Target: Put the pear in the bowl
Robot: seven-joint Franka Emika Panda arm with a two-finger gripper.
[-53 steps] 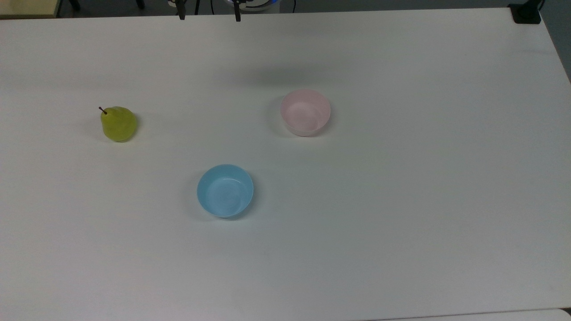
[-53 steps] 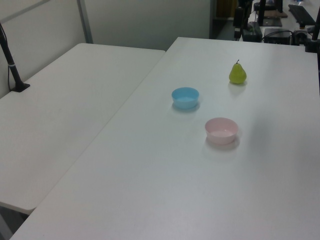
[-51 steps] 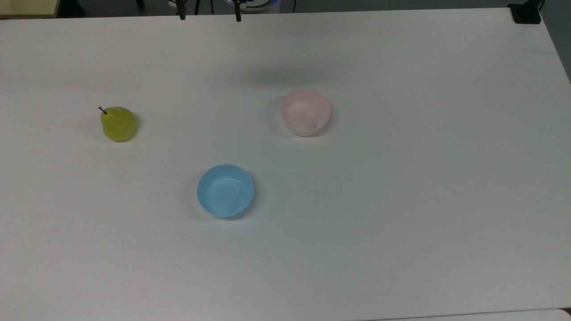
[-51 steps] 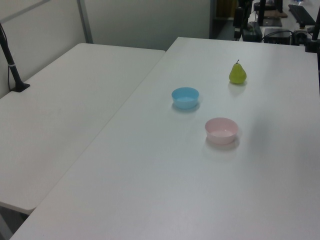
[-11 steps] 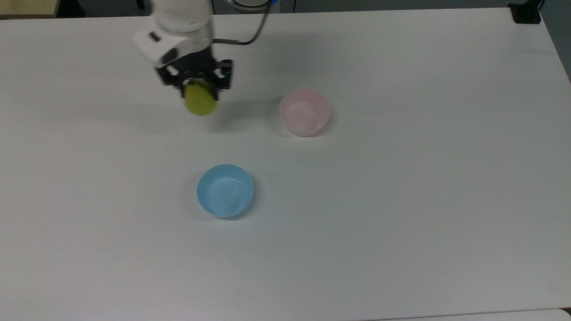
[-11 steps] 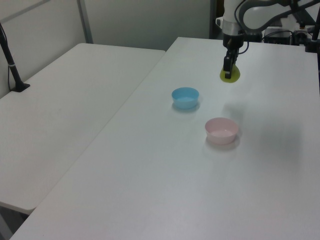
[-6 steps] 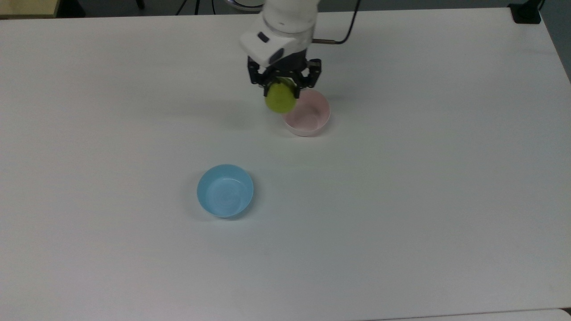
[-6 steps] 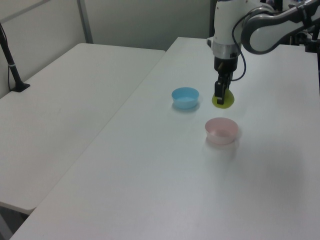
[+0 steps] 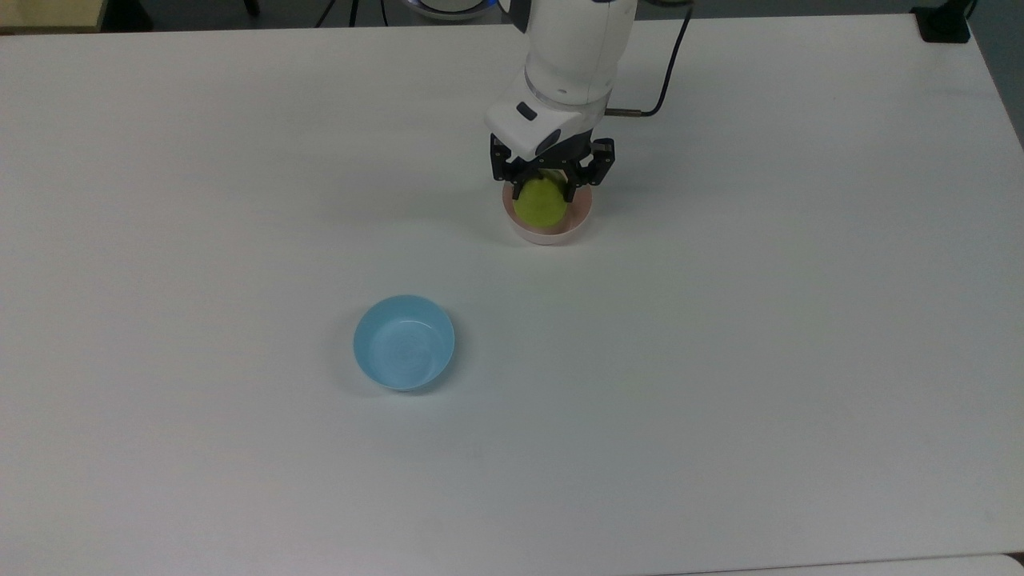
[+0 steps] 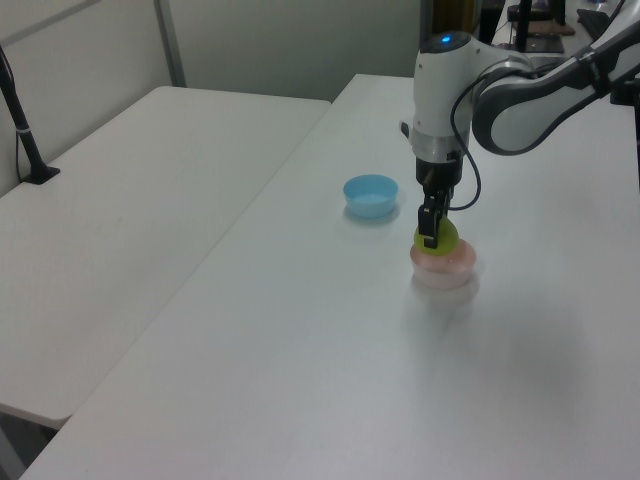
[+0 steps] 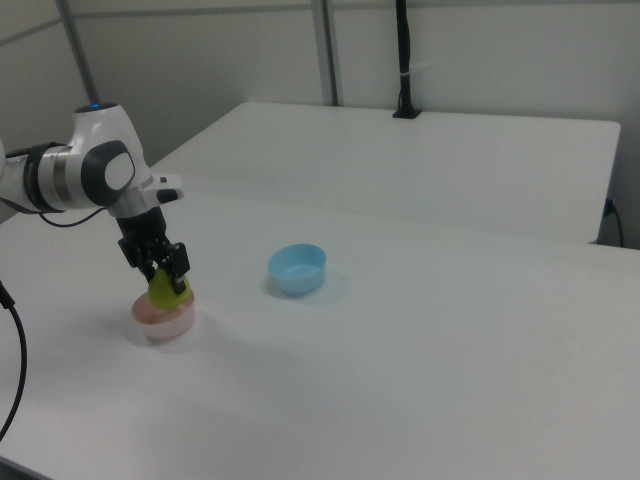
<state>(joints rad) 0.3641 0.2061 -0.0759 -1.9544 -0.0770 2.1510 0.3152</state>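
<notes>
The yellow-green pear [image 9: 541, 210] hangs in my gripper [image 9: 544, 192], which is shut on its upper part with a black finger on either side. It sits low over the pale pink bowl [image 9: 552, 238], its bottom inside the rim; I cannot tell if it touches the bowl's floor. In the left view the pear [image 10: 448, 236] shows just above the pink bowl [image 10: 445, 272] under the gripper [image 10: 430, 238]. In the right view the pear [image 11: 165, 292] dips into the bowl [image 11: 168, 320] below the gripper [image 11: 167, 275].
A light blue bowl [image 9: 404, 342] stands empty on the white table [image 9: 720, 360], toward the top view's lower left of the pink one. A second table [image 10: 130, 230] adjoins on the left view's left, with a black post [image 10: 22, 125] on it.
The arm carried the pear from the top view's left toward the right and lowered it from well above down into the pink bowl.
</notes>
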